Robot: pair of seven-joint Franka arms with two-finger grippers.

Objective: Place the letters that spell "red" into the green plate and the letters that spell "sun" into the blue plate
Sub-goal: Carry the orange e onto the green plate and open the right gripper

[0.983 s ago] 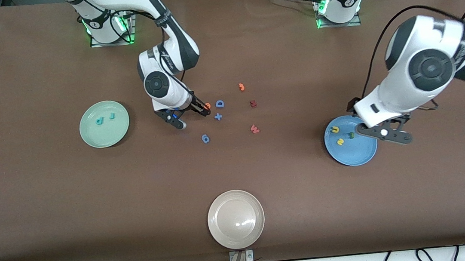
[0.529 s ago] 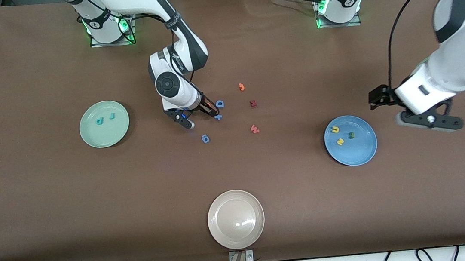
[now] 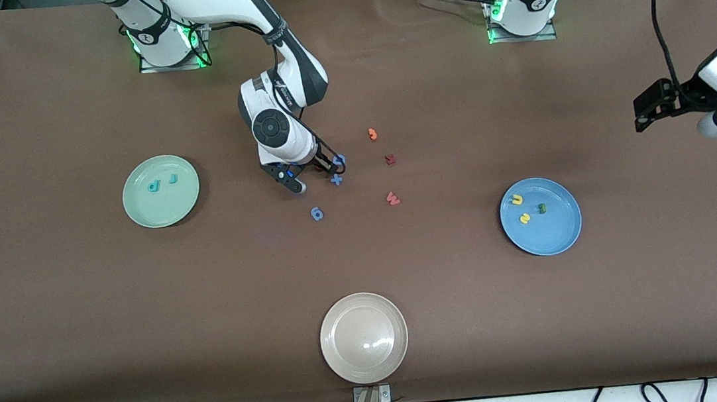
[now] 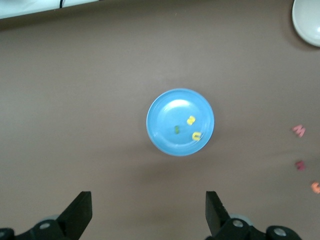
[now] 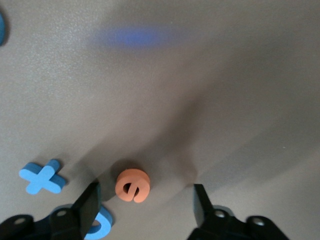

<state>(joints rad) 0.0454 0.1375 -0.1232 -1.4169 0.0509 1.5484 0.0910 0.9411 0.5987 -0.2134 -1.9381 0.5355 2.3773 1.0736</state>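
The green plate (image 3: 161, 191) lay toward the right arm's end of the table, with the teal d (image 3: 153, 186) and the teal r (image 3: 173, 178) in it. The right gripper (image 3: 323, 167) was down at the table among the loose letters near the middle, its fingers (image 5: 89, 204) apart and not clamped on anything. In the right wrist view the orange e (image 5: 132, 185) lay flat on the table between them, closer to one finger than the other. Beside that finger lay a blue D (image 5: 99, 225) and a blue plus (image 5: 42, 178). A blue 6 (image 3: 316, 214) lay nearer the front camera, and a beige plate (image 3: 363, 338) nearer still. An orange hooked piece (image 3: 373, 134) and two red letters (image 3: 393, 198) lay toward the left arm's end from the gripper. The blue plate (image 3: 540, 216) held the yellow u (image 3: 517, 199), the yellow n (image 3: 524, 217) and the green s (image 3: 541, 208). The left gripper (image 4: 149, 213) was raised over bare table at the left arm's end, fingers wide apart and empty.
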